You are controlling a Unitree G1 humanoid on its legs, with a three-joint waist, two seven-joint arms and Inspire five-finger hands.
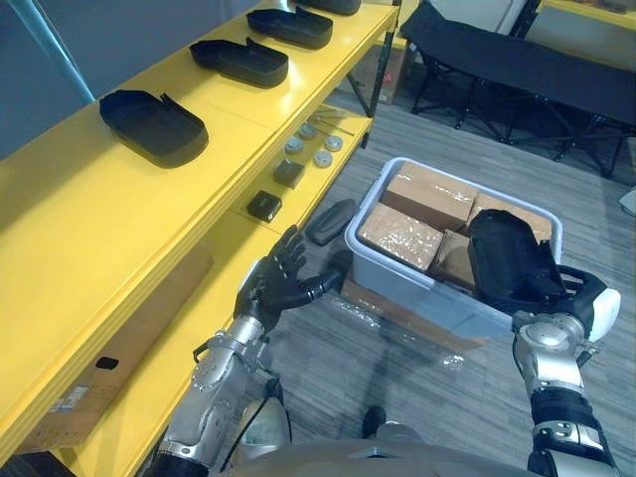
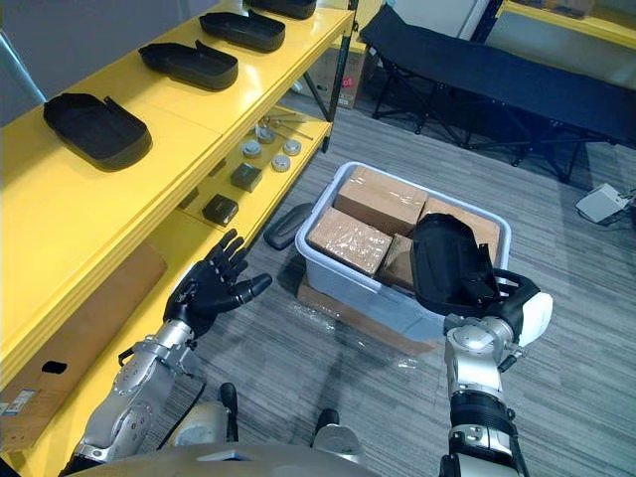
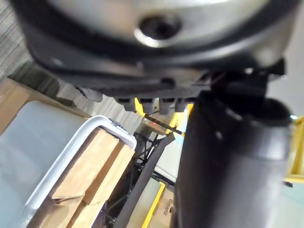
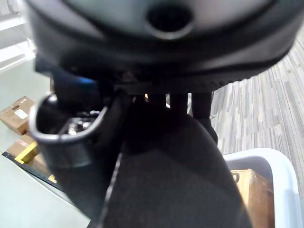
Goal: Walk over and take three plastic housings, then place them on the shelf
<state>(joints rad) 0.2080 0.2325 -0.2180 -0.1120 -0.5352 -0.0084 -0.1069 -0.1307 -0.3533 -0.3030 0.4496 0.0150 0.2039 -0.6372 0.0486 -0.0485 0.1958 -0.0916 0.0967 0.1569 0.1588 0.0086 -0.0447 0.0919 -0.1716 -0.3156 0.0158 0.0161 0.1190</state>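
Note:
Several black plastic housings lie in a row on the yellow shelf's top board (image 1: 119,219); the nearest (image 1: 154,126) is at the left, with others (image 1: 239,62) (image 1: 290,26) farther back. My right hand (image 1: 581,298) is shut on another black housing (image 1: 507,258), holding it upright above the near right corner of a grey bin (image 1: 397,270). The same housing (image 4: 175,180) shows up close in the right wrist view. Between the shelf and the bin, my left hand (image 1: 278,283) hangs open, fingers spread and holding nothing.
Taped cardboard boxes (image 1: 402,234) fill the grey bin. The lower shelf board carries round metal parts (image 1: 313,144), two small black blocks (image 1: 264,206) and a flat cardboard sheet (image 1: 129,338). A dark oval piece (image 1: 330,222) lies by the bin. A black folding cot (image 1: 517,60) stands behind.

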